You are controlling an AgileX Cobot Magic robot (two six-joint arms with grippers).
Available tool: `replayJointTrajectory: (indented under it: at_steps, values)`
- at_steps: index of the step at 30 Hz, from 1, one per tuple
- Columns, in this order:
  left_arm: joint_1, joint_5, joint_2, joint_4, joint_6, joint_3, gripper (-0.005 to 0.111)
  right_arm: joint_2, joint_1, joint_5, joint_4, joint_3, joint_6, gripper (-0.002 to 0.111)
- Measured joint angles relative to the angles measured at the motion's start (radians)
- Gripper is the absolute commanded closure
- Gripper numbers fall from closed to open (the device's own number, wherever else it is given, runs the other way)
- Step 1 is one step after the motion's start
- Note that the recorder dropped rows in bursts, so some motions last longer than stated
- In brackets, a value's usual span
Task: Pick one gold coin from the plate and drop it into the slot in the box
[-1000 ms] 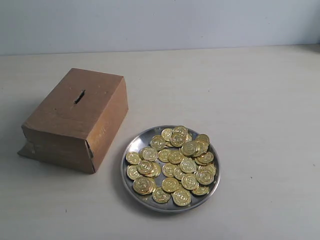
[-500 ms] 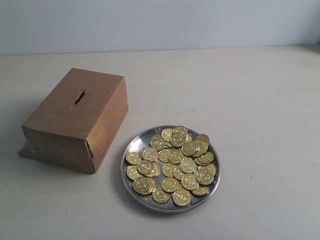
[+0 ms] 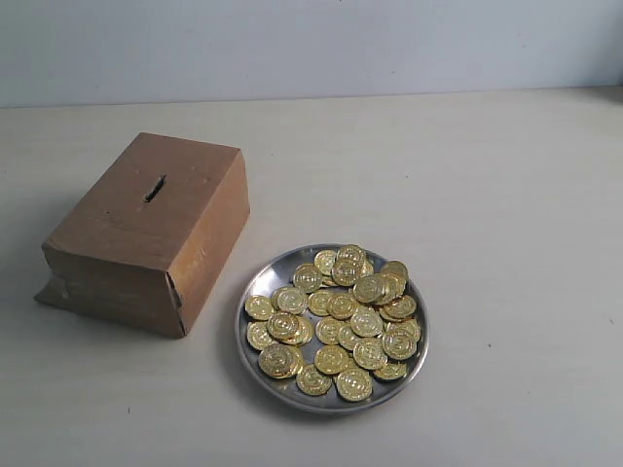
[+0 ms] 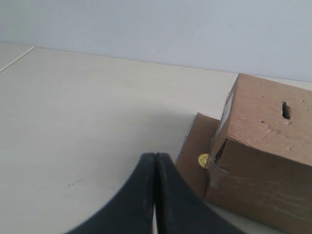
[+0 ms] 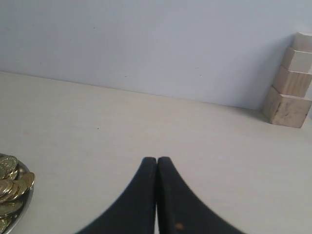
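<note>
A brown cardboard box (image 3: 146, 233) sits on the pale table (image 3: 467, 195), left of a shiny metal plate (image 3: 257, 284) and just beside it without touching. The slot (image 3: 155, 188) is a short dark slit in the top face of the box. The plate is heaped with gold coins (image 3: 336, 321), some overlapping and piled higher towards its far side. From the left arm's camera, a cardboard flap (image 4: 191, 146) lies flat on the table at the foot of the box, with one stray coin (image 4: 203, 160) resting on it against the box wall. The left gripper (image 4: 155, 156) is pressed fully closed with nothing in it, near the box. The right gripper (image 5: 157, 160) is likewise closed and empty, with the plate's edge off to one side and a stack of wooden blocks (image 5: 291, 83) by the wall
</note>
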Motion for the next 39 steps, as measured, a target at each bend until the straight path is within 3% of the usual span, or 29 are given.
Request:
replayJointTrajectory:
  at_steps: [12, 21, 39]
  values:
    - [0.0, 0.0, 0.0, 0.0, 0.0, 0.0, 0.107, 0.0, 0.0, -0.057, 0.037, 0.0, 0.023, 0.108]
    - [0.0, 0.0, 0.0, 0.0, 0.0, 0.0, 0.107, 0.0, 0.0, -0.123, 0.194, 0.0, 0.14, 0.108]
    - [0.0, 0.0, 0.0, 0.0, 0.0, 0.0, 0.107, 0.0, 0.0, -0.185, 0.228, 0.0, 0.222, 0.108]
